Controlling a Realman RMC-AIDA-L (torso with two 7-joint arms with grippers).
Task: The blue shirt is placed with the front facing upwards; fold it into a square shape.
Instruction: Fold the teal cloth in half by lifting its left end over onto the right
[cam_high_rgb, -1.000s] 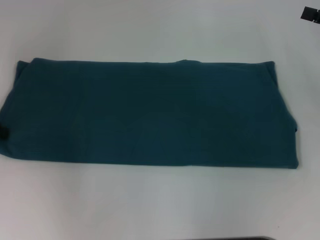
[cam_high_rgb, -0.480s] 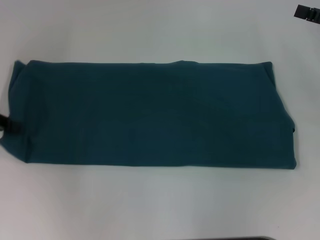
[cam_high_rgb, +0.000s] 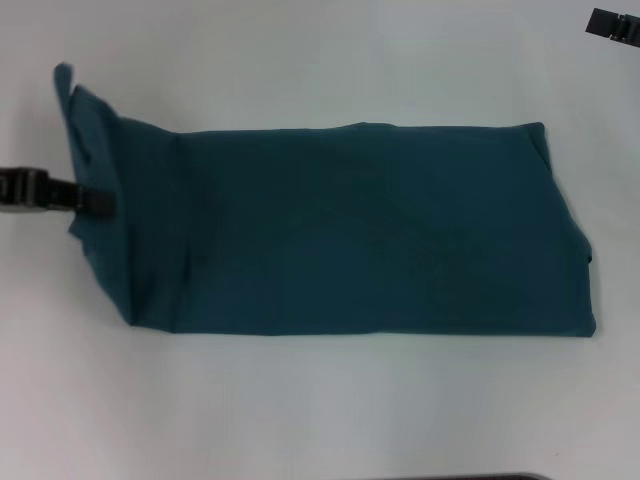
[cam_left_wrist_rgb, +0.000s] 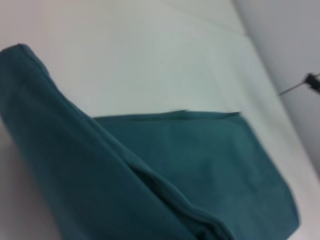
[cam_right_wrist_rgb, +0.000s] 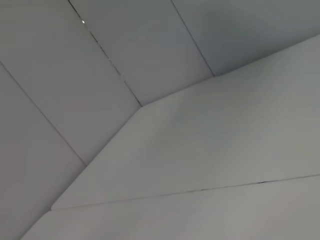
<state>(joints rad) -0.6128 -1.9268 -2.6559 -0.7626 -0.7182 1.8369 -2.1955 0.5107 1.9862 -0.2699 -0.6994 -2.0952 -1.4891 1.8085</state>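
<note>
Since a second ago the blue shirt's left end has risen off the white table — the left gripper, clamped on that edge, carries it inward. Keep the lift level and land it square on the right end; the right gripper is parked far right, grip unreadable.

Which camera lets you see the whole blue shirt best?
The head view: the whole blue shirt lies in frame, its end lifted by the left end effector. The left wrist view shows only part; the right wrist view shows none.
</note>
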